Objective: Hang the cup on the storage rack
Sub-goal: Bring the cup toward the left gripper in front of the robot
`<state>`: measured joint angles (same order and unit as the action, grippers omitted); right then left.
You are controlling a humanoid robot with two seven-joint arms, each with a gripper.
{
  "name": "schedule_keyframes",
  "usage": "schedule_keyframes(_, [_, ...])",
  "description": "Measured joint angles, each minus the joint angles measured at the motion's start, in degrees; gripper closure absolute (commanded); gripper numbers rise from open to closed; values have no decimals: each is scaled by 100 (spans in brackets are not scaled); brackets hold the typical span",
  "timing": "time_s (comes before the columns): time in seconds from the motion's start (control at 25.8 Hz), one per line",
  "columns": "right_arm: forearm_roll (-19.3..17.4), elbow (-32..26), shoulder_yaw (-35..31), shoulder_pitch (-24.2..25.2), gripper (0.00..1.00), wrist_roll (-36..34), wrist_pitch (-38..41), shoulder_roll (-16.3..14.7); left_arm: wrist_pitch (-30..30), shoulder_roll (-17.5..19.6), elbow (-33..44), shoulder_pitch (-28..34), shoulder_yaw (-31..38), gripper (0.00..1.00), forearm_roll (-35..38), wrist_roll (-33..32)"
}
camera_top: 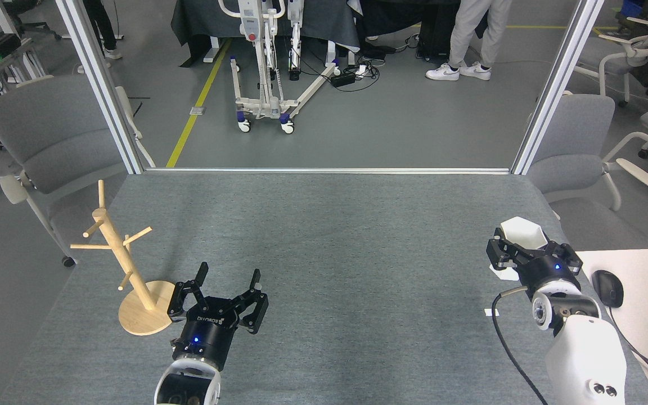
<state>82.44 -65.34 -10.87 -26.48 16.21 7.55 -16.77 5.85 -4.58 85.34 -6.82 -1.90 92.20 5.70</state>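
The right gripper (526, 260) is holding up the cup (521, 234) at mid right of frame, rim up, prob. so the handle stays free for a peg. The rack (124, 264) is standing at lower left. The left gripper (228, 281), fingers spread and empty, is waiting beside the rack's base.

bright, even overhead light — soft faint shadows on the grey table (324, 236), sharp focus, slight wide-angle bowing
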Motion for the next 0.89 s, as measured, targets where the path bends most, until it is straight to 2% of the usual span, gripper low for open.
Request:
schedule_keyframes(0.19, [-13,-1249,128,279,86,622,-930,245,380,73,91,242,-437,1,81,41])
schedule_keyframes(0.35, [-12,-2074,739,426,89,797,-1838,525,496,115,287,372,-1040,1,475,55])
schedule_keyframes(0.54, [-8,-2642,1912,295,88,1342,-3388,558,498,-63,330,341,-1733,1,1250,21])
schedule_keyframes(0.7, [37,-2890,2850,31,89,1859,-4533,558,569,-140,280,111,-2222,1,1417,-28])
schedule_keyframes(0.89, [189,-2960,3948,-364,88,2348,-5846,556,666,-270,-113,-468,-2487,1,1429,-462])
